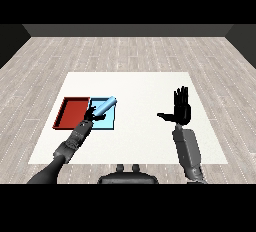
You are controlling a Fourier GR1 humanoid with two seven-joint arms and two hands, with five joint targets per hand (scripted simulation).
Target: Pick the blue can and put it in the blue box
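Observation:
A light blue can (105, 106) is tilted over the light blue tray (107, 121), its upper end pointing right and away. My left hand (91, 113) is curled round the can's lower end, above the tray's left part. My right hand (181, 108) is held upright over the table's right half, fingers straight and thumb out to the left, holding nothing. It is far from the can and both trays.
A red tray (71, 112) lies directly left of the light blue tray, touching it. The white table (145, 91) ends at a grey wood floor on all sides.

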